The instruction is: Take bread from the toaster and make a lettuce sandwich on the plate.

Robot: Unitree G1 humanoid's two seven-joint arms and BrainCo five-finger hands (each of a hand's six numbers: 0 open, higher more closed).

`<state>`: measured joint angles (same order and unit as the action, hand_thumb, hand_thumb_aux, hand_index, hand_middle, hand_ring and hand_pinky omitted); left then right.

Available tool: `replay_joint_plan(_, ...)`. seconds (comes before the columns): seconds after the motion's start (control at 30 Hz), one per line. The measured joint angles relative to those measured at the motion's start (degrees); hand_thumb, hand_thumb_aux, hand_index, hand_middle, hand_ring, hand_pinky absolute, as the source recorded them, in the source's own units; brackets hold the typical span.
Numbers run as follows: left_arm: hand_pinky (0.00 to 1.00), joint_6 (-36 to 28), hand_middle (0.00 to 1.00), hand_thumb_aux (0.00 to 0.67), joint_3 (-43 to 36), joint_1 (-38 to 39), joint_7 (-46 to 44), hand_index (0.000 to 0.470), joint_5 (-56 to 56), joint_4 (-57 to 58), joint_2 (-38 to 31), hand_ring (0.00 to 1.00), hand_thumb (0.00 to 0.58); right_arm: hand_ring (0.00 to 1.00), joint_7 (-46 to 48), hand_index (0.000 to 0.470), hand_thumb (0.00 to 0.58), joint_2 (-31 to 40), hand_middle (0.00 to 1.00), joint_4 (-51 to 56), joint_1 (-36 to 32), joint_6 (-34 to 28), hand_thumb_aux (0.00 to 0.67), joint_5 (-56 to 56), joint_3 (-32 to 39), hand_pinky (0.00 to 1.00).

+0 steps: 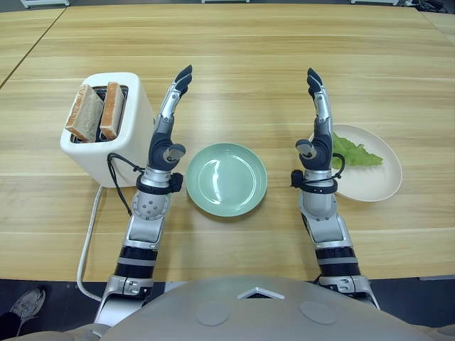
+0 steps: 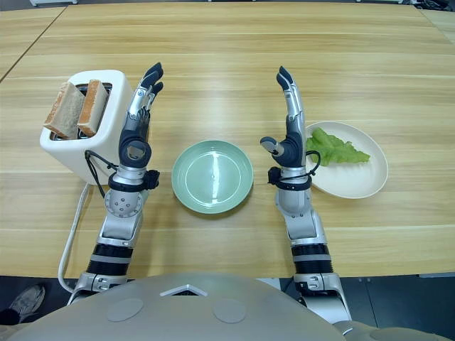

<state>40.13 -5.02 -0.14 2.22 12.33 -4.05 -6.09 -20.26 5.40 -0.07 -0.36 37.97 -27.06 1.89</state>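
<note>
A white toaster [image 1: 131,131] stands at the left with two bread slices [image 1: 96,112] sticking up out of its slots. An empty green plate [image 1: 227,178] lies in the middle of the table. At the right, a cream plate [image 1: 377,186] holds a lettuce leaf [image 1: 355,152]. My left hand [image 1: 173,114] is held upright between the toaster and the green plate, fingers straight and open, holding nothing. My right hand [image 1: 318,117] is upright too, open and empty, between the green plate and the cream plate, in front of the lettuce's left end.
The toaster's cord [image 1: 89,238] runs down over the table's front edge at the left. The wooden table [image 1: 256,64] stretches far back beyond the hands.
</note>
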Motion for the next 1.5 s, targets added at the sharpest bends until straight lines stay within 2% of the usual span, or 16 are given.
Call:
replay_joint_plan(0.37,0.00,-0.9,0.00,0.000,0.9,0.0,0.0,0.000,0.1,-2.2,0.0,0.00,0.000,0.00,0.0,0.000,0.000,-0.3,0.00,-0.8,0.1,-0.1,0.000,0.0,0.1,0.00)
replay_joint_plan(0.5,0.00,-2.3,0.00,0.000,5.8,-0.1,1.4,0.000,10.1,-9.3,-2.4,0.00,0.000,0.00,0.1,0.000,0.000,-0.5,0.00,-1.1,0.1,-0.2,0.000,0.0,0.1,0.00)
replay_joint_plan(0.63,0.00,-12.0,0.00,0.000,16.3,-2.6,-4.4,0.000,18.3,-14.7,-14.9,0.00,0.000,0.00,0.1,0.000,0.000,-0.6,0.00,-1.4,0.1,-0.3,0.000,-0.1,0.3,0.00)
replay_joint_plan(0.8,0.00,-31.2,0.00,0.000,29.8,-2.5,-11.7,0.000,18.7,-6.1,-29.2,0.00,0.000,0.00,0.0,0.000,0.000,-1.5,0.00,-1.3,0.2,-0.7,0.000,-0.4,1.0,0.00)
replay_joint_plan(0.87,0.00,-36.8,0.00,0.000,30.2,-2.4,-13.8,0.000,20.2,-2.5,-32.6,0.00,0.000,0.00,-0.4,0.000,0.000,-1.8,0.00,-1.2,0.2,-0.7,0.000,-1.1,1.5,0.00)
replay_joint_plan(1.0,0.00,-41.5,0.00,0.000,29.6,-2.6,-16.0,0.000,20.1,-1.7,-35.2,0.00,0.000,0.00,-1.1,0.000,0.000,-2.0,0.00,-0.6,0.2,-0.7,0.000,-1.7,1.8,0.00)
replay_joint_plan(1.03,0.00,-42.7,0.00,0.050,28.9,-2.9,-16.6,0.035,20.2,-1.5,-36.0,0.00,0.083,0.00,-1.2,0.000,0.000,-2.1,0.00,-0.5,0.2,-0.7,0.000,-1.8,1.9,0.00)
replay_joint_plan(1.07,0.00,-43.4,0.00,0.071,28.1,-3.2,-17.0,0.050,20.2,-1.2,-36.4,0.00,0.116,0.00,-1.5,0.000,0.000,-2.1,0.00,-0.3,0.1,-0.7,0.000,-1.8,2.0,0.00)
replay_joint_plan(1.13,0.00,-44.6,0.00,0.050,26.0,-3.8,-18.0,0.035,20.2,-0.5,-36.8,0.00,0.083,0.00,-1.9,0.000,0.000,-2.2,0.00,0.0,0.2,-0.7,0.000,-2.2,2.1,0.00)
replay_joint_plan(1.2,0.00,-45.1,0.00,0.074,24.5,-3.9,-18.7,0.052,20.1,-0.2,-37.2,0.00,0.120,0.00,-2.1,0.000,0.000,-2.3,0.00,0.1,0.2,-0.7,0.000,-2.3,2.2,0.00)
replay_joint_plan(1.27,0.00,-45.8,0.00,0.202,23.4,-3.9,-19.2,0.142,20.1,0.3,-38.1,0.00,0.297,0.00,-2.5,0.000,0.000,-2.4,0.00,0.5,0.3,-0.7,0.000,-2.4,2.2,0.00)
replay_joint_plan(1.3,0.00,-46.0,0.00,0.239,23.4,-3.9,-19.4,0.168,20.0,0.6,-38.3,0.00,0.340,0.00,-2.7,0.000,0.000,-2.4,0.00,0.5,0.3,-0.7,0.000,-2.4,2.3,0.00)
replay_joint_plan(1.33,0.00,-46.2,0.00,0.336,23.3,-3.8,-19.7,0.236,19.9,0.9,-38.5,0.00,0.436,0.00,-2.7,0.000,0.000,-2.4,0.00,0.5,0.3,-0.7,0.000,-2.3,2.3,0.00)
replay_joint_plan(1.4,0.00,-46.3,0.00,0.402,23.3,-3.7,-20.1,0.282,18.9,0.9,-39.0,0.00,0.487,0.00,-2.8,0.000,0.000,-2.3,0.00,0.6,0.3,-0.7,0.000,-2.3,2.3,0.00)
replay_joint_plan(1.47,0.00,-46.5,0.00,0.594,23.1,-3.7,-20.6,0.417,18.5,0.4,-40.3,0.00,0.572,0.00,-3.1,0.000,0.000,-2.3,0.00,0.6,0.3,-0.7,0.000,-2.3,2.3,0.00)
replay_joint_plan(1.5,0.00,-46.8,0.00,0.670,23.0,-3.6,-20.9,0.470,18.3,0.4,-40.6,0.00,0.580,0.00,-3.1,0.000,0.000,-2.3,0.00,0.6,0.3,-0.7,0.000,-2.4,2.3,0.00)
